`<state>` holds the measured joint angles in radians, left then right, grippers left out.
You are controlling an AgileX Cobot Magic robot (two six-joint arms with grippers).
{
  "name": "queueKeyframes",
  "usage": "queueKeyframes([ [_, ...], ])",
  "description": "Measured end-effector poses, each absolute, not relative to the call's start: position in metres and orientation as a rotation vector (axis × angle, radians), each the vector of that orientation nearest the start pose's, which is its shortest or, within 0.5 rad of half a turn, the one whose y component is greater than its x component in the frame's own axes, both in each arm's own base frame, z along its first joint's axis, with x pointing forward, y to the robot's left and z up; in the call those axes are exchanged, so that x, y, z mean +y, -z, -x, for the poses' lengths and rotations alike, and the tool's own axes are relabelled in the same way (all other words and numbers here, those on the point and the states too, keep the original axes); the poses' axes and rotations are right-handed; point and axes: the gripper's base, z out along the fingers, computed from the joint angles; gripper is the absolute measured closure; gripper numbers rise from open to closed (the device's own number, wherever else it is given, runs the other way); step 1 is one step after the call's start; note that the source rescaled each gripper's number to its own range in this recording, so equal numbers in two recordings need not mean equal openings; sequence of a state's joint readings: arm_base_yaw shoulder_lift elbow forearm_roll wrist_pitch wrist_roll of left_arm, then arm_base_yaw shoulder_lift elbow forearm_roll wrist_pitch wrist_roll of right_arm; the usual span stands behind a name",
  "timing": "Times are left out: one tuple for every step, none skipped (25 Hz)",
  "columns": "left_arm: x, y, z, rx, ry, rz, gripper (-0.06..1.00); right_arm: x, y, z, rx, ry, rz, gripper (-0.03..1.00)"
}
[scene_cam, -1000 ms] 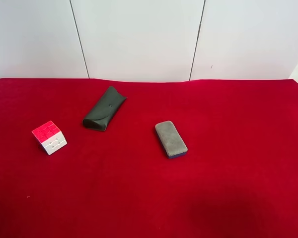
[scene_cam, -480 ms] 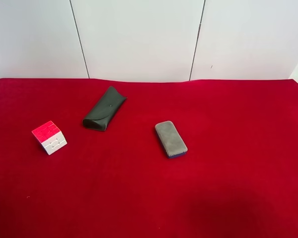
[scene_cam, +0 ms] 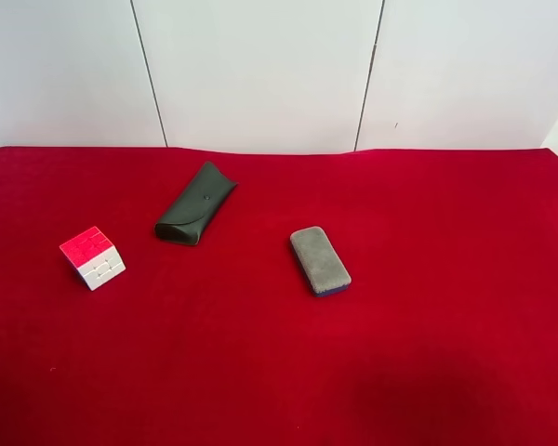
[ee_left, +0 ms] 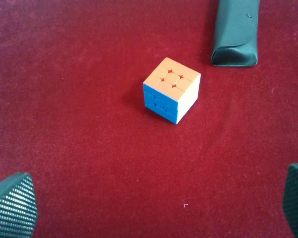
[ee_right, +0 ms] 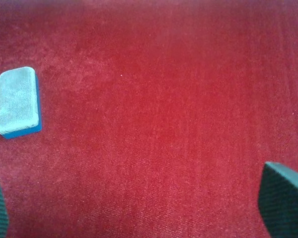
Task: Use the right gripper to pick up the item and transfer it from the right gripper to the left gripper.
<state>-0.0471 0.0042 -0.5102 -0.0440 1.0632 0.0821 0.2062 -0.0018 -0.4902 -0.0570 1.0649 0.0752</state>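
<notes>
Red-topped cube: the item [scene_cam: 93, 257] sits on the red counter [scene_cam: 428, 353] toward the exterior high view's left, free of any grip.
Neighbours: dark green glasses case [scene_cam: 196, 215] near it; grey eraser [scene_cam: 320, 260] well apart, mid-counter.
Left gripper [ee_left: 154, 208]: jaws spread wide, empty, the item ahead between them.
Right gripper [ee_right: 139, 203]: jaws released, empty, eraser off to one side.
</notes>
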Motion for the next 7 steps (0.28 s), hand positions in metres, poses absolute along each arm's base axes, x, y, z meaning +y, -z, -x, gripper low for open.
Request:
queueKeyframes([
  [-0.0032,-0.28,0.0057,2.036,0.031,-0.134,-0.05,-0.0053,-0.2743,0.0033,2.053,-0.106,0.132,-0.03],
  [-0.0032,-0.28,0.0057,2.036,0.031,-0.134,-0.05,-0.0053,-0.2743,0.0033,2.053,-0.106,0.132,-0.03],
  [-0.0032,-0.28,0.0057,2.036,0.031,-0.134,-0.05,-0.0053,-0.2743,0.0033,2.053,-0.106,0.132,-0.03],
  [-0.0032,-0.28,0.0057,2.036,0.031,-0.134,-0.05,-0.0053,-0.2743,0.0033,2.053,-0.106,0.132,-0.03],
  [-0.0032,-0.28,0.0057,2.036,0.031,-0.134,-0.05,-0.0053,-0.2743,0.0033,2.053,-0.106,0.132,-0.03],
  [-0.0032,-0.28,0.0057,2.036,0.031,-0.134,-0.05,-0.0053,-0.2743,0.0033,2.053,-0.106,0.132,-0.03],
  [-0.0032,-0.28,0.0057,2.036,0.031,-0.134,-0.05,-0.0053,-0.2743,0.0033,2.053,-0.106,0.132,-0.03],
])
